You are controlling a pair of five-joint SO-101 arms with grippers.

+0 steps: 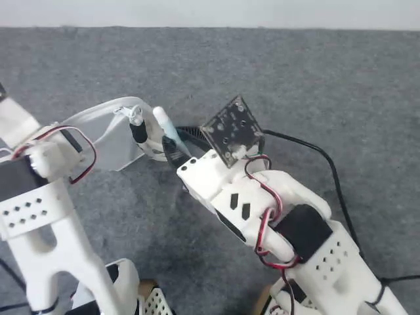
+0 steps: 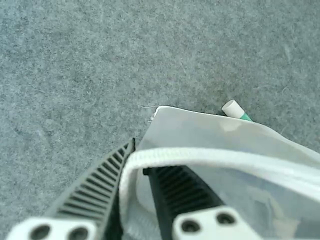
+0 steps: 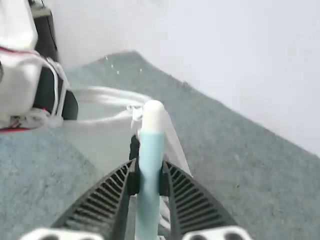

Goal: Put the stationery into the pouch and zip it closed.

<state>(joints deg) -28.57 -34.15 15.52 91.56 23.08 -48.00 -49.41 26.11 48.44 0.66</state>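
Observation:
A translucent white pouch (image 1: 108,134) lies at the table's left, its zipper edge (image 2: 210,157) raised. My left gripper (image 2: 140,159) is shut on that edge; from above it (image 1: 138,131) sits at the pouch's left end. My right gripper (image 3: 148,170) is shut on a light-blue pen (image 3: 150,155) with a white cap (image 3: 153,112). In the high view the pen (image 1: 169,129) stands tilted beside the pouch's right end, with the right gripper (image 1: 176,146) just below it. A white-and-green pen end (image 2: 234,110) peeks past the pouch (image 2: 220,137).
Grey carpet (image 1: 315,85) covers the table. A black cable (image 1: 331,167) runs along the right arm's far side. The left arm's white body (image 3: 25,75) stands to the left and in front of the pouch (image 3: 100,137). A pale wall (image 3: 240,60) rises beyond the carpet edge.

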